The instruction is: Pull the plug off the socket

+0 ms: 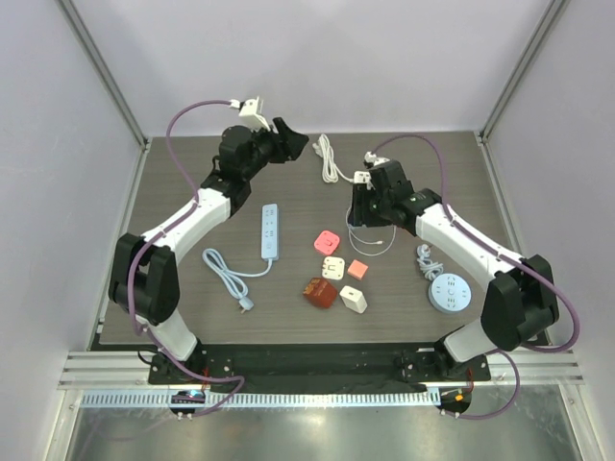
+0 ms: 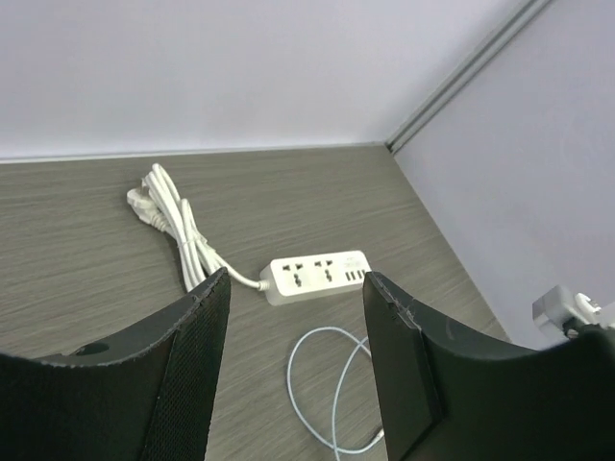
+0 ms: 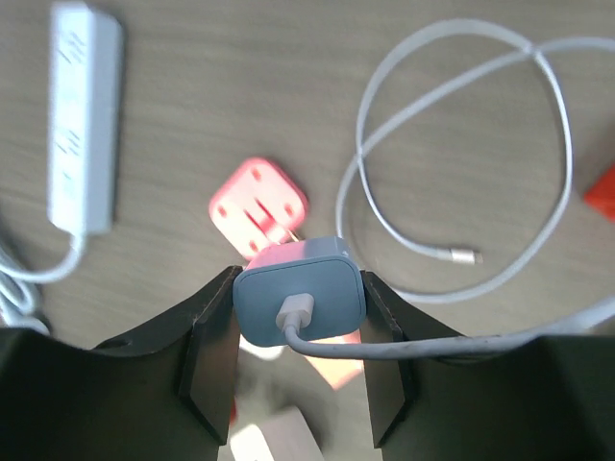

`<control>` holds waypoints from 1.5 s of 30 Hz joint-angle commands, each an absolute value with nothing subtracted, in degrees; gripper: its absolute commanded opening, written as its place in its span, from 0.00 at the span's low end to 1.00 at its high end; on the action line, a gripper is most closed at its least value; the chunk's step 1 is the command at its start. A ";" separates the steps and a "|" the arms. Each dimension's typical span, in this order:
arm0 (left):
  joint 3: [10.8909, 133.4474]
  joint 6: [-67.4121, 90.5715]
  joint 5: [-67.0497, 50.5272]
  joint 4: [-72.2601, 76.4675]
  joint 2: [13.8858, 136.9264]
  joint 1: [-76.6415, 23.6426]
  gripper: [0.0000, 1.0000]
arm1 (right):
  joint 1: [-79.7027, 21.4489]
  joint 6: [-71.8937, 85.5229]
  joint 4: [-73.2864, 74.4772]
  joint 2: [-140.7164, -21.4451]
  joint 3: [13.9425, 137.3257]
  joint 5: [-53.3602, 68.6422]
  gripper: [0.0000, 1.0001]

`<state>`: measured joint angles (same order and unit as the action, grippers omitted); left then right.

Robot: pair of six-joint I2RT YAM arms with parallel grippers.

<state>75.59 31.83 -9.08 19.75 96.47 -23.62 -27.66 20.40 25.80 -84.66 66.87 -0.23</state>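
Note:
My right gripper is shut on a blue-grey charger plug, held by its two sides above the table. A grey USB lead runs out of the plug's face to the right. The socket, a white power strip with two outlets and a row of USB ports, lies on the table in the left wrist view, and nothing is plugged into it. In the top view the right gripper hangs over the table's middle. My left gripper is raised at the back, open and holding nothing.
A long light-blue strip and its cord lie left of centre. Pink, white, orange, red and white cube adapters cluster in front. A round hub sits right, a thin cable loop below the right gripper, and a cord bundle at the back.

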 commanded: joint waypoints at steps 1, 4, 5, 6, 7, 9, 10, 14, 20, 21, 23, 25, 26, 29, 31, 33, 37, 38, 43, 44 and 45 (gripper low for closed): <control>75.76 28.39 -11.94 18.64 96.06 -23.56 0.59 | -27.60 16.80 37.33 -84.72 67.06 1.05 0.01; 76.20 27.86 -13.53 18.11 96.06 -23.38 0.59 | -27.68 15.39 39.55 -85.43 67.06 0.26 0.01; 76.20 27.86 -14.49 18.11 96.06 -23.38 0.59 | -27.69 14.95 39.81 -86.39 67.06 -1.74 0.01; 76.11 27.86 -14.76 18.19 95.98 -23.38 0.59 | -27.77 14.51 39.90 -87.18 67.67 -1.76 0.01; 76.11 27.77 -15.11 18.28 95.89 -23.29 0.59 | -27.77 14.24 39.90 -88.14 68.11 -1.67 0.01; 75.76 27.51 -15.55 18.28 95.54 -23.12 0.59 | -28.39 13.71 40.08 -91.66 69.60 -2.10 0.01; 75.67 27.42 -15.64 18.28 95.62 -23.03 0.59 | -28.74 13.36 40.43 -92.97 70.39 -2.20 0.02; 75.32 27.33 -16.61 18.37 95.62 -22.41 0.59 | -30.67 10.90 43.76 -100.71 74.61 -4.82 0.10; 74.80 28.30 -17.93 19.60 96.15 -21.45 0.59 | -31.99 9.49 44.39 -106.61 77.16 -11.60 0.24; 74.79 28.47 -18.19 20.03 96.59 -21.36 0.59 | -32.17 9.41 43.60 -106.96 77.25 -11.51 0.36; 75.06 28.65 -19.33 20.48 97.03 -21.27 0.59 | -32.26 9.32 42.81 -107.40 77.52 -11.69 0.47; 75.41 28.92 -19.95 20.57 97.73 -21.09 0.59 | -32.52 9.14 41.66 -107.23 77.52 -12.13 0.60; 75.41 29.00 -20.04 20.65 97.91 -21.09 0.59 | -32.61 9.14 41.31 -107.05 77.43 -12.56 0.64; 75.41 29.70 -20.30 21.27 98.35 -21.01 0.60 | -32.69 9.23 39.03 -105.48 76.73 -12.92 0.81; 75.50 30.67 -20.30 21.79 98.70 -20.92 0.61 | -32.78 9.32 38.24 -104.59 76.29 -12.40 0.86; 75.50 31.55 -20.92 22.32 99.05 -20.92 0.61 | -32.78 9.40 36.92 -102.40 75.68 -11.34 0.88; 75.50 34.53 -22.49 23.64 99.40 -20.92 0.63 | -32.87 10.37 34.63 -96.43 73.57 -9.32 0.91; 75.06 35.85 -22.85 23.99 99.40 -21.00 0.64 | -33.05 10.81 34.19 -95.11 72.09 -9.06 0.91; 72.95 39.28 -24.34 25.22 98.09 -21.36 0.69 | -32.96 14.40 30.86 -85.28 66.46 -8.35 0.95; 72.43 39.55 -24.35 25.22 97.48 -21.44 0.71 | -32.96 14.94 30.41 -84.04 64.44 -8.09 0.95; 71.99 39.64 -24.17 24.53 96.69 -21.97 0.72 | -32.96 15.64 29.19 -82.89 63.29 -7.91 0.95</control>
